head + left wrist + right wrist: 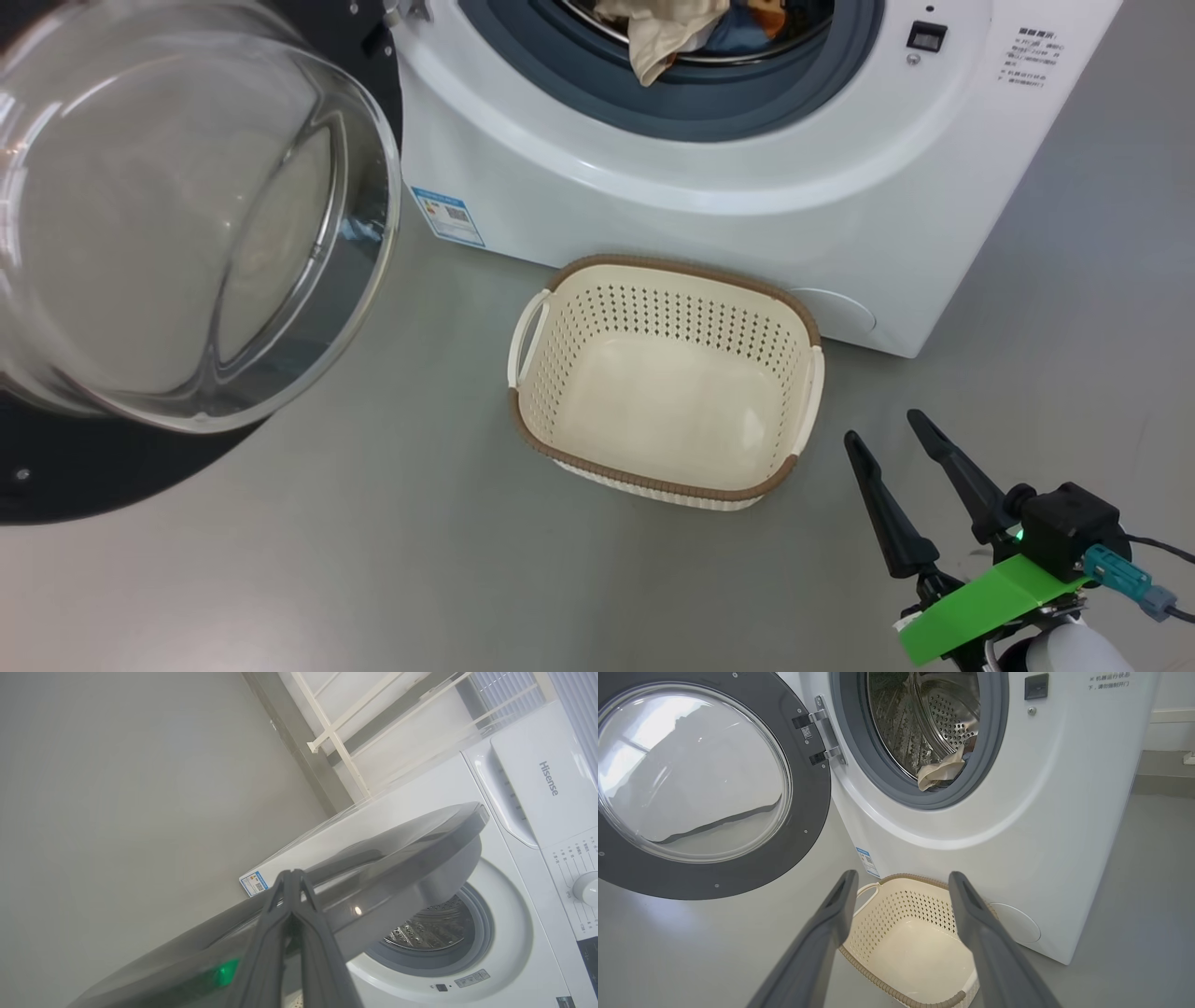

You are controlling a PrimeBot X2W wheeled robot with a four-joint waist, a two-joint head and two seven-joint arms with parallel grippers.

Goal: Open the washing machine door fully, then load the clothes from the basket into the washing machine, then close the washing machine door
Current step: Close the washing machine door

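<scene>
Door [177, 224] is what I see first on the head camera: it stands swung wide at the left, its glass bowl bulging toward me inside the black rim. The washing machine [709, 205] sits at the top, and the clothes [658, 37] are in its mouth. The cream piece hangs over the grey-blue gasket [672, 103] with a bit of blue and orange just behind it. The basket [667, 490] stands on the grey floor [373, 560] right in front of the machine, its bare cream bottom showing. My right gripper [883, 427] is at the lower right, beside the basket and apart from it, fingers spread, holding and touching nothing. On the left wrist camera the left gripper [290, 875] has its two fingers pressed together to one point with nothing between them. That point lies over the glossy dark outer face of the door, seen almost edge-on, but I cannot tell whether it touches. Beyond the door's edge I see the steel drum [430, 931]. On the right wrist camera the fingers stand wide apart and empty, framing the basket below. The door hangs open on its hinge at the left, and the cream garment is draped at the lower lip of the drum opening.
</scene>
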